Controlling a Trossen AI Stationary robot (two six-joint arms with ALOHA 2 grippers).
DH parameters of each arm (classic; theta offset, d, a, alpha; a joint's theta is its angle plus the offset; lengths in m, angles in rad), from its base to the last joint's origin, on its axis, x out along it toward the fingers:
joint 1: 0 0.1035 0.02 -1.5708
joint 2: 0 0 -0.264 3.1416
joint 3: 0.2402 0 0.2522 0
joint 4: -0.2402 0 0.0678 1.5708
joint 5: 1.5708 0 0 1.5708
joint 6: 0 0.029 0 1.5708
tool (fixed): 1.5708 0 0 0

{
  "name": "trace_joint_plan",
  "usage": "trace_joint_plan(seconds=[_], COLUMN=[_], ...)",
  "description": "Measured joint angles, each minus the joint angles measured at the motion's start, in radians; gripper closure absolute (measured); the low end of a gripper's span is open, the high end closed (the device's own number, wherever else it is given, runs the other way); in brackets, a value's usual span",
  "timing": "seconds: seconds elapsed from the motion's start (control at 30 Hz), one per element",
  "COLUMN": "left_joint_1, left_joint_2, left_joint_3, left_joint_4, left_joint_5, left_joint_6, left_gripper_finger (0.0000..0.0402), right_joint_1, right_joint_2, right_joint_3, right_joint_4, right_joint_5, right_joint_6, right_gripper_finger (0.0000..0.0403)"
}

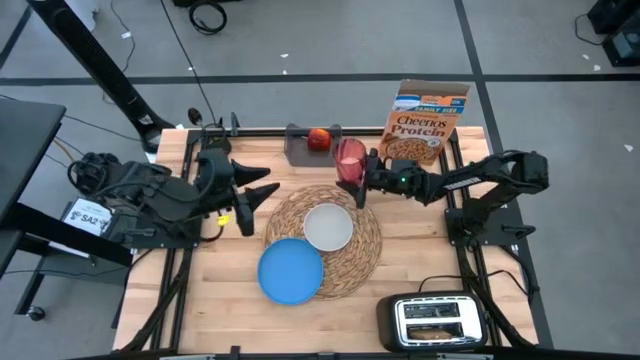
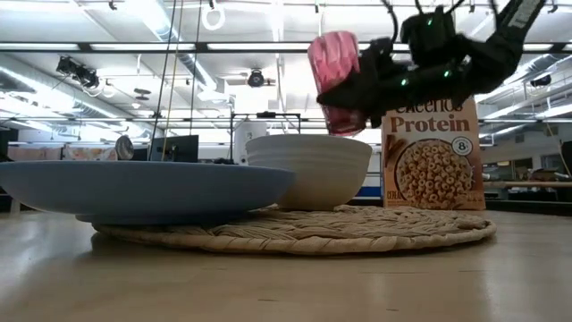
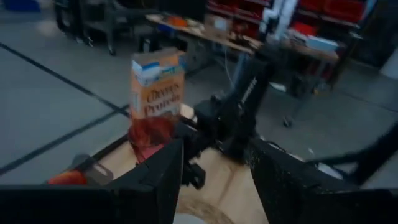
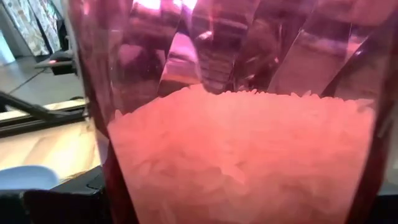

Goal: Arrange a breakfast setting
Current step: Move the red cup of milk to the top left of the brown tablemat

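Observation:
A round woven placemat (image 1: 352, 262) lies mid-table. A white bowl (image 1: 328, 227) sits on it, and a blue plate (image 1: 291, 270) overlaps its near-left edge. My right gripper (image 1: 362, 178) reaches in from the right and is shut on a translucent red cup (image 1: 349, 160) with pale grains inside (image 4: 242, 155), in the air over the mat's far edge. A Cheerios Protein box (image 1: 428, 125) stands upright at the back. A red apple (image 1: 318, 139) rests on a grey tray (image 1: 296, 148). My left gripper (image 1: 262, 190) hovers open, left of the mat. My right gripper has the cup's whole body held between its two fingers, low on the cup. The fingers come level from the table's right side. The cup is lifted clear above the bowl's height, roughly upright and leaning a little, with its mouth up.
A black-and-silver toaster (image 1: 435, 320) stands at the near right corner with a toast slice (image 1: 430, 327) in a slot. Bare wood lies right of the mat and near the front edge. The left wrist view looks across at the right arm (image 3: 236, 118) and the box (image 3: 157, 84).

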Motion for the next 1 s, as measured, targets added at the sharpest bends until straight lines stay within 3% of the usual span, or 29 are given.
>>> trace_joint_plan(seconds=[0.1, 0.3, 0.6, 1.0], left_joint_1=[0.006, 0.035, -0.003, -0.024], left_joint_2=[-0.033, -0.026, -0.003, -0.004], left_joint_3=[-0.101, -0.180, -0.303, -0.315], left_joint_4=[0.054, 0.047, 0.140, 0.172], left_joint_5=[-0.081, -0.081, -0.067, -0.066], left_joint_6=[-0.065, -0.192, -0.126, -0.125], left_gripper_finger=[0.0231, 0.0244, 0.0244, 0.0244], right_joint_1=[-0.032, -0.073, -0.084, -0.164], right_joint_2=[0.061, 0.171, 0.365, 0.496], right_joint_3=[0.000, 0.000, 0.001, -0.141], right_joint_4=[0.097, 0.254, 0.522, 0.633], right_joint_5=[-0.009, -0.026, -0.027, 0.020], right_joint_6=[-0.013, -0.037, -0.047, -0.072], right_gripper_finger=[0.0069, 0.0069, 0.0069, 0.0069])
